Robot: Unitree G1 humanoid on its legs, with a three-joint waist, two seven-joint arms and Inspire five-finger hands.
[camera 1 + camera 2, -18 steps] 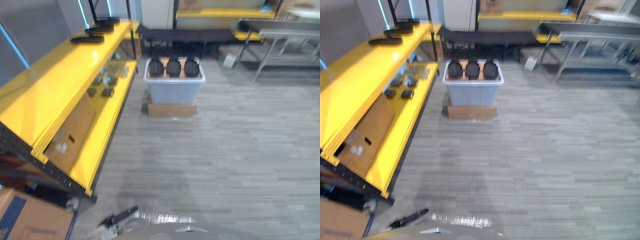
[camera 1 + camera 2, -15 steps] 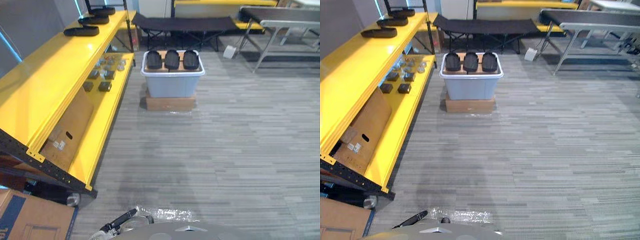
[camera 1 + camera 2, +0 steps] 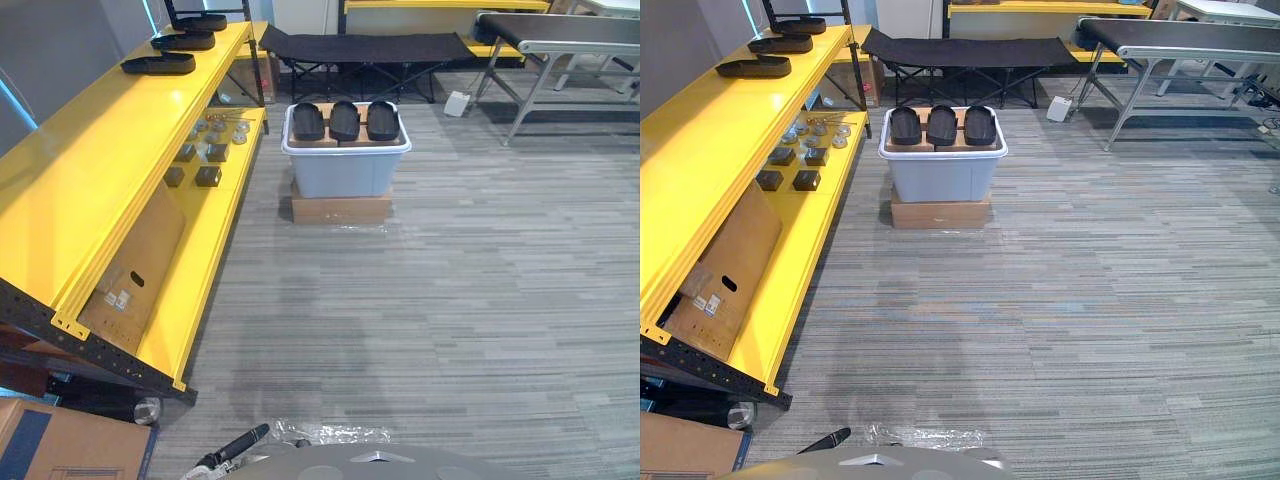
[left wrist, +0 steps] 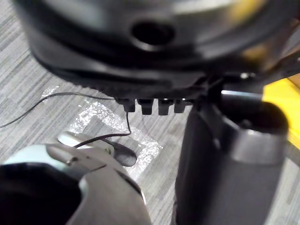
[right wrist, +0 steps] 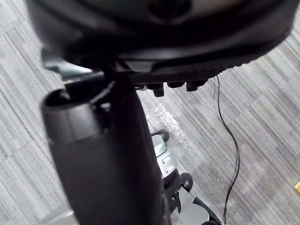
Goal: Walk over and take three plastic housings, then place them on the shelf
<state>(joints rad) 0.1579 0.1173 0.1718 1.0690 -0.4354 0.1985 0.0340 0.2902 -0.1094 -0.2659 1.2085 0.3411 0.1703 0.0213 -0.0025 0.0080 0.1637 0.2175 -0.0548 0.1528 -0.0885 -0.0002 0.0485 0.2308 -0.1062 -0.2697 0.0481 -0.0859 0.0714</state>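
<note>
Left eye view: three plastic housings point(image 3: 344, 120) lie side by side atop the grey bin point(image 3: 345, 172), straight ahead and well apart from the robot, with their long axes running away from it.
Right eye view: the yellow shelf point(image 3: 730, 130) runs along the left.
Left wrist view: left hand point(image 4: 140, 47) is above the floor point(image 4: 28, 70); open or closed cannot be told.
Right wrist view: right hand point(image 5: 164, 37), likewise.
Neither hand is judged nearer.

Warehouse or factory workshop: long yellow steel shelf rack point(image 3: 120, 140), metal-framed conveyor point(image 3: 1180, 35), grey plastic tote point(image 3: 345, 172) on a carton point(image 3: 340, 208), cardboard box point(image 3: 130, 260), striped grey floor point(image 3: 450, 300).
</note>
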